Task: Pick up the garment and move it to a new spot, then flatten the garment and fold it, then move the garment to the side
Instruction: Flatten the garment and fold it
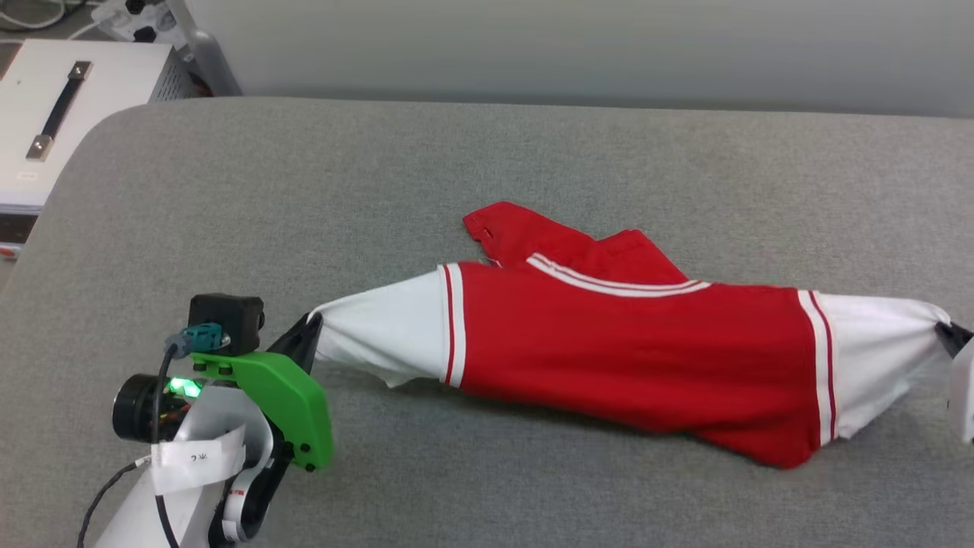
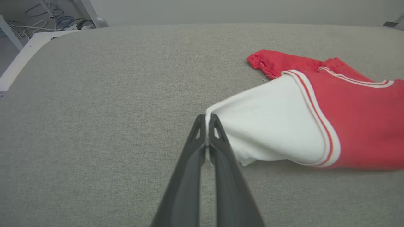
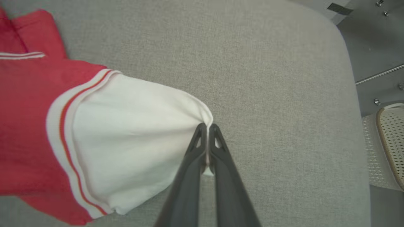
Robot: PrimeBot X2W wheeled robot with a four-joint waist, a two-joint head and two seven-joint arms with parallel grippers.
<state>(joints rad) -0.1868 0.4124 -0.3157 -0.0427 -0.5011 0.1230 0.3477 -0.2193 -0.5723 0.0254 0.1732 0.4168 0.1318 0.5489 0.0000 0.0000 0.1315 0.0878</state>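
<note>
Red-and-white garment [image 1: 631, 350] stretched crosswise on grey padded surface [image 1: 304, 190], centre to right edge of head frame, red body sagging onto the cloth, a red fold bunched above it. At lower left, left gripper [image 2: 206, 121] pinched tight on tip of left-hand sleeve [image 1: 380, 335]; at right edge, right gripper [image 3: 207, 129] clamped likewise on right-hand sleeve [image 1: 875, 358].

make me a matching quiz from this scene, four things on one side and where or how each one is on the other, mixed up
1 left claw
2 right claw
3 shirt
4 white box

a off the far left corner of the table
b shut on the right-hand sleeve
c red body, stretched across the table
d shut on the left-hand sleeve

Pairs: 1-d, 2-b, 3-c, 4-a
</note>
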